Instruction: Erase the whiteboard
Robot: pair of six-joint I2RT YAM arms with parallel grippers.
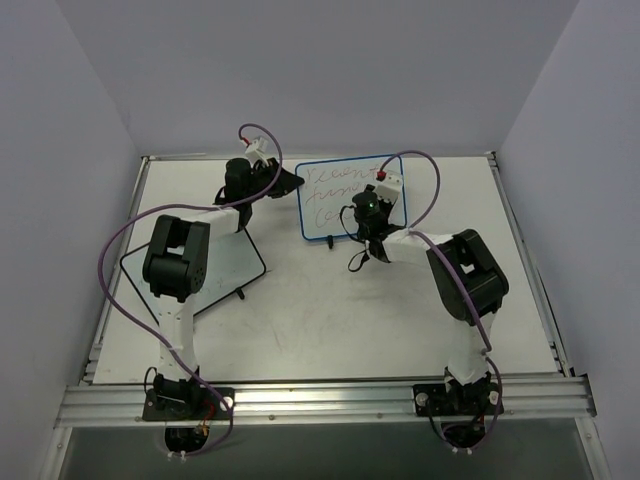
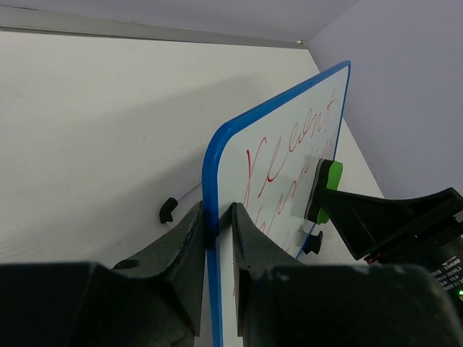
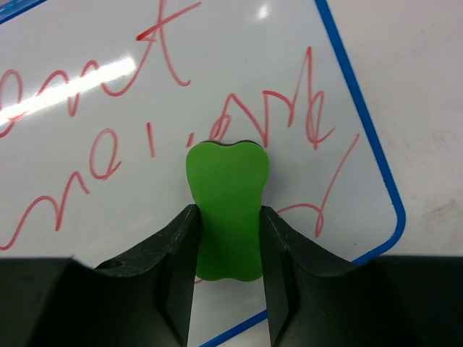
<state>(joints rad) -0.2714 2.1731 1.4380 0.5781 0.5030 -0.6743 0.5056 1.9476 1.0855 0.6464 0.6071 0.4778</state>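
The whiteboard [image 1: 330,195] has a blue rounded frame and red writing, and sits at the back middle of the table. My left gripper [image 1: 297,181] is shut on its left frame edge; in the left wrist view the fingers [image 2: 189,238] clamp the blue rim [image 2: 210,181] from both sides. My right gripper [image 1: 368,212] is shut on a green eraser [image 3: 228,210] with a black pad. The eraser is pressed against the board face [image 3: 217,87] over the red writing. The eraser also shows in the left wrist view [image 2: 327,189]. Two small black feet [image 2: 168,210] stick out at the board's bottom.
A black-framed board [image 1: 255,245] lies flat on the table under the left arm. The table's raised metal rims [image 1: 520,240] run along the back and sides. Purple cables loop above both arms.
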